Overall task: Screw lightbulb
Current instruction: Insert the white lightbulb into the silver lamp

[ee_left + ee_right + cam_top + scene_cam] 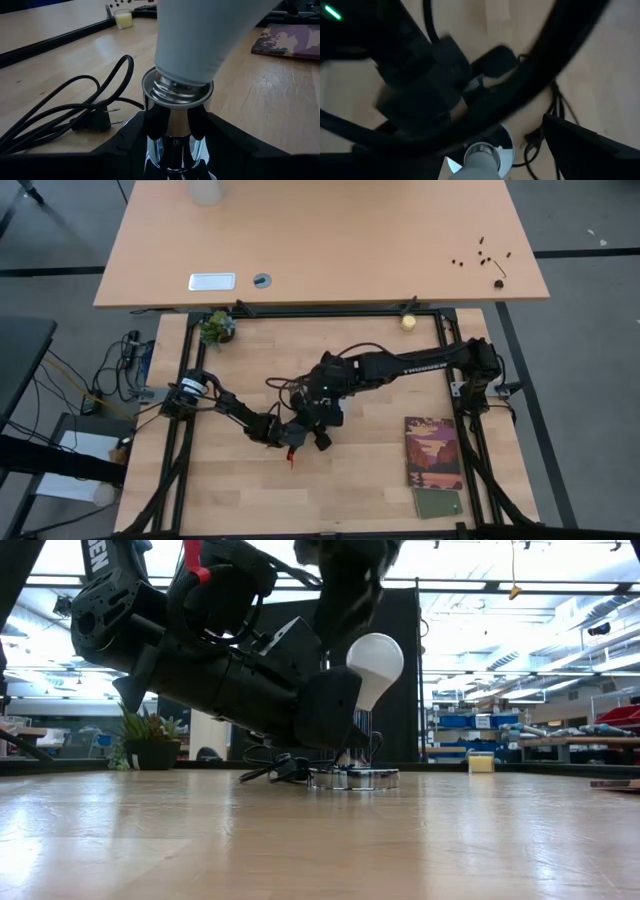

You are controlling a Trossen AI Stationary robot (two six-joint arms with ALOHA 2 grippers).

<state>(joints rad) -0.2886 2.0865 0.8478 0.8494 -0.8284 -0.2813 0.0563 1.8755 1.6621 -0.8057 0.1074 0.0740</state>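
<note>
The white lightbulb point(375, 660) stands tilted with its screw base point(177, 92) in the cup of the silver socket point(353, 778), whose round foot rests on the table. My left gripper point(175, 122) lies low at the table's middle, shut on the socket. My right gripper point(348, 585) hangs open just above the bulb's round top, its fingers pointing down; it does not seem to touch the bulb. In the right wrist view the lightbulb point(477, 160) shows below, between the spread fingers. The high view hides bulb and socket under my right gripper point(320, 430). My left gripper pinches the socket's chrome stem point(170, 132), just below the cup, between its two fingers point(154, 122). The fingers come nearly level from the table's left side and lie across the upright stem. The socket's foot stays on the table.
The socket's black cord and plug point(92, 120) lie in loops on the table beyond the socket. A booklet point(435, 452) and a green card point(438, 502) lie at the near right. A yellowish candle point(408, 322) and a small plant point(216, 328) sit at the far edge.
</note>
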